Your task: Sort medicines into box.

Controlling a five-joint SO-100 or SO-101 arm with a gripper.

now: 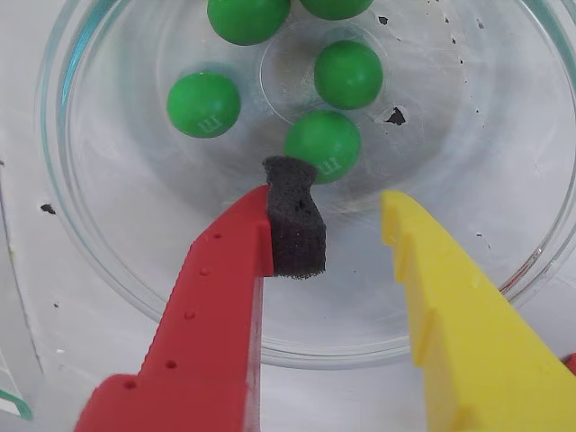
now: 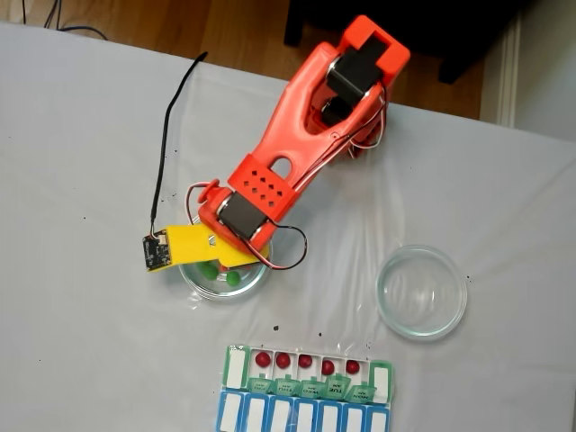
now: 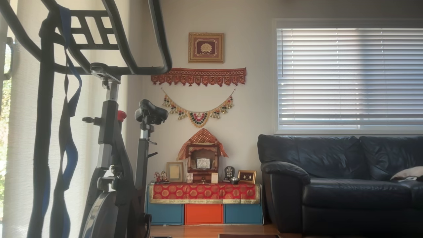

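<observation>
Medicines: five red ones (image 2: 305, 362) already in the box (image 2: 307, 374); five green (image 1: 323, 144) left in the near-left dish (image 1: 108, 270). Gripper (image 1: 335, 229) spread wide, holding nothing.

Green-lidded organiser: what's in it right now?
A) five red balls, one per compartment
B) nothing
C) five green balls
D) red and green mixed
A: in the fixed view the box holds a row of five red balls, each in its own compartment; the green balls sit in the glass dish.
</observation>
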